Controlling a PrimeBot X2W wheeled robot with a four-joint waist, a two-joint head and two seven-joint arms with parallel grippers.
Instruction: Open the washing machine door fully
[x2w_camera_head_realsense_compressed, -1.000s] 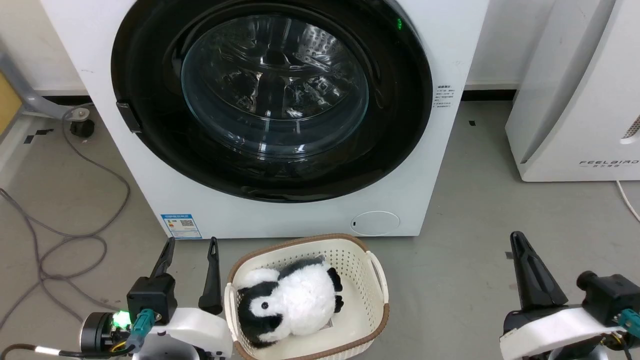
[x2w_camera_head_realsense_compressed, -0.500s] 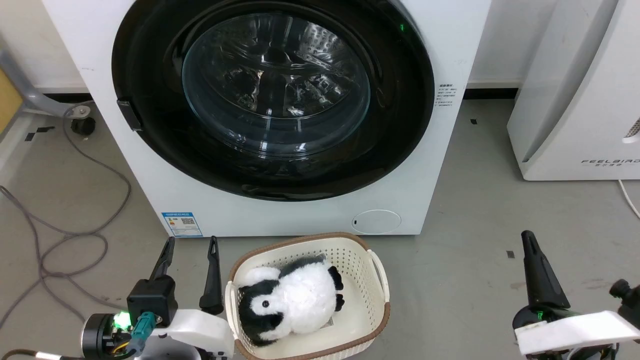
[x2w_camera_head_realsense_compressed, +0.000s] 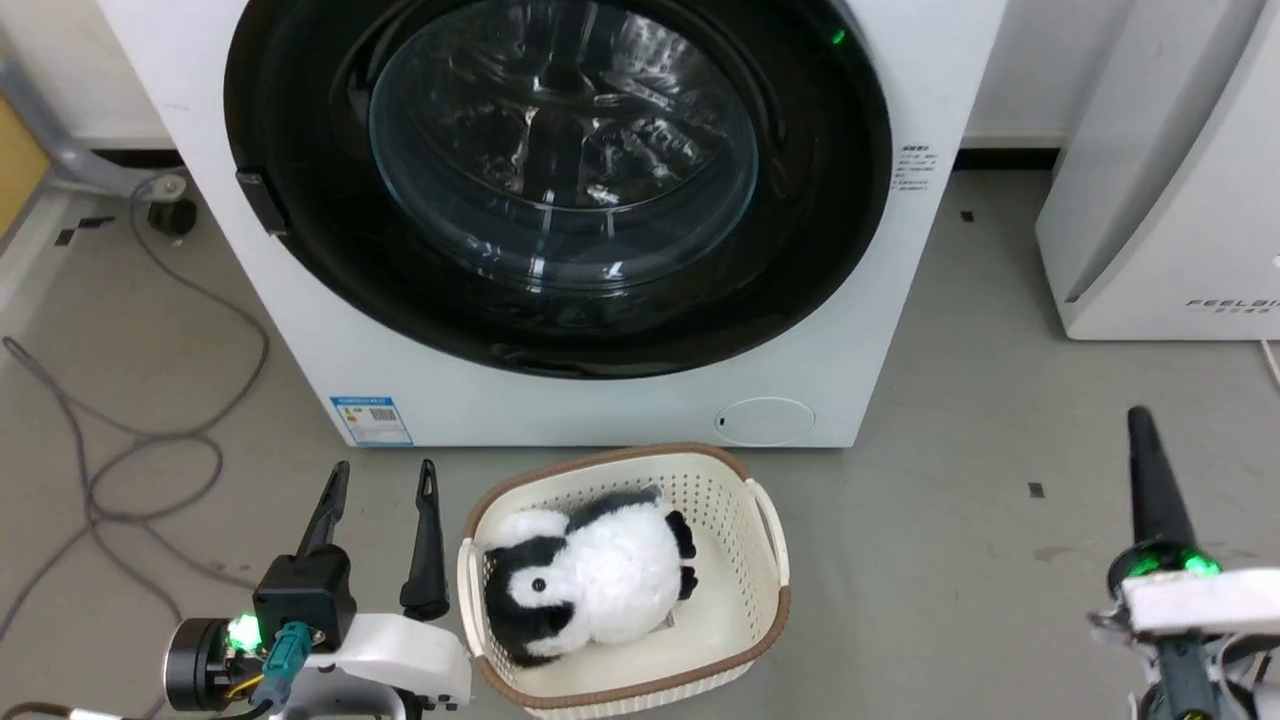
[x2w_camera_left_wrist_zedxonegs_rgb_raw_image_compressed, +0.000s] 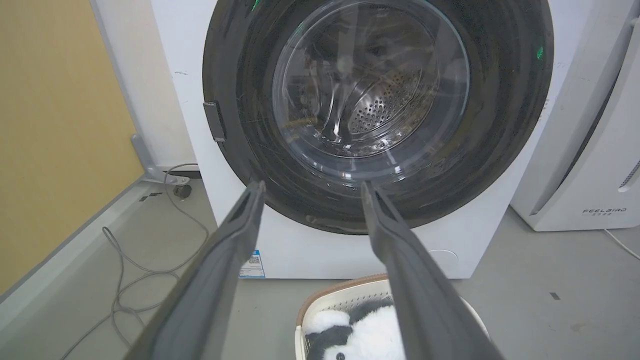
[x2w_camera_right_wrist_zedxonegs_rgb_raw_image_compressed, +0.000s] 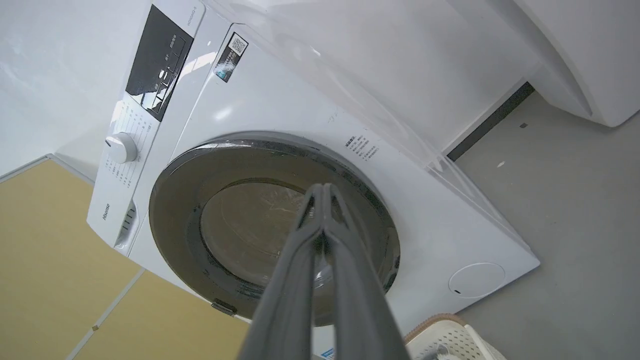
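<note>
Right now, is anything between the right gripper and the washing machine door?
Nothing visible does: bare grey floor lies between the right gripper and the round glossy black door. The cream perforated basket sits to its left.

A cream basket (x2w_camera_head_realsense_compressed: 715, 495) with a brown rim sits on the grey floor (x2w_camera_head_realsense_compressed: 950, 400), and a black-and-white plush penguin (x2w_camera_head_realsense_compressed: 590, 585) lies inside it (head toward the near left). Grey cables (x2w_camera_head_realsense_compressed: 155, 437) loop across the floor at the left. A white appliance (x2w_camera_head_realsense_compressed: 1160, 200) stands at the right, and a yellow panel (x2w_camera_left_wrist_zedxonegs_rgb_raw_image_compressed: 55, 125) at the far left.
</note>
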